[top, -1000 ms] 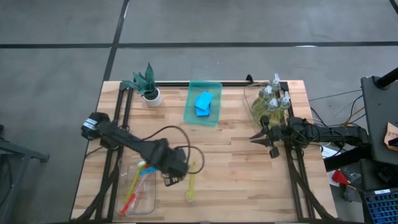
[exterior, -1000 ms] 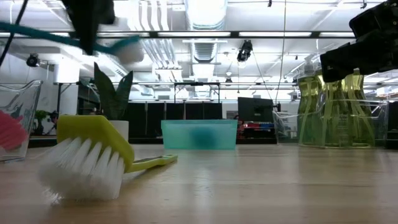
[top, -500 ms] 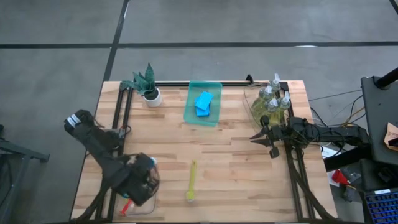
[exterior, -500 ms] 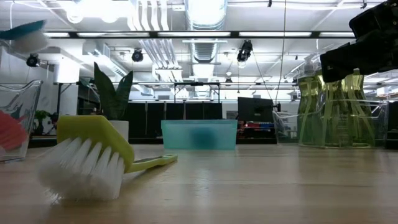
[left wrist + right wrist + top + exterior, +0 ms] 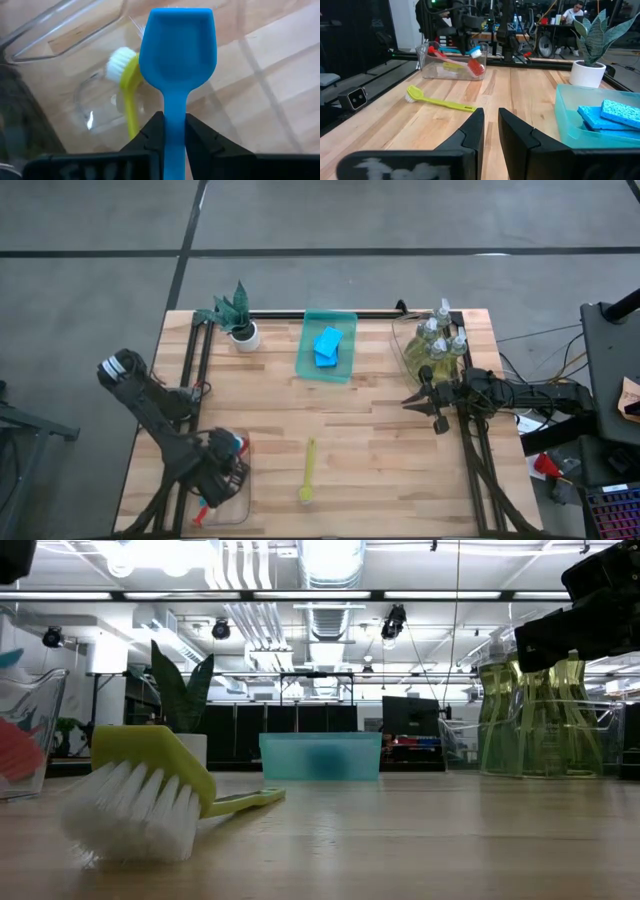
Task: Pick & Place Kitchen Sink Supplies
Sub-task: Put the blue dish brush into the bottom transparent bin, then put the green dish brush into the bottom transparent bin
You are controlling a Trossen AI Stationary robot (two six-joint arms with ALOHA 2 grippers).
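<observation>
Blue brush point(image 5: 176, 60) clamped by its handle between the left fingers point(image 5: 150, 135), above the clear tray point(image 5: 65, 35); right fingers point(image 5: 472, 132) slightly parted, empty

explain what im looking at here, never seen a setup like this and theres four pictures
It is a robot with two dark arms at a wooden table, filmed by four cameras: one overhead, one at tabletop height, one on each wrist.

The left hand is shut on a blue brush above a clear tray that holds other brushes. The right hand waits near the table's right edge, beside soap bottles.

A yellow-green brush lies loose on the wood. At the back stand a green tray with blue sponges and a potted plant.
</observation>
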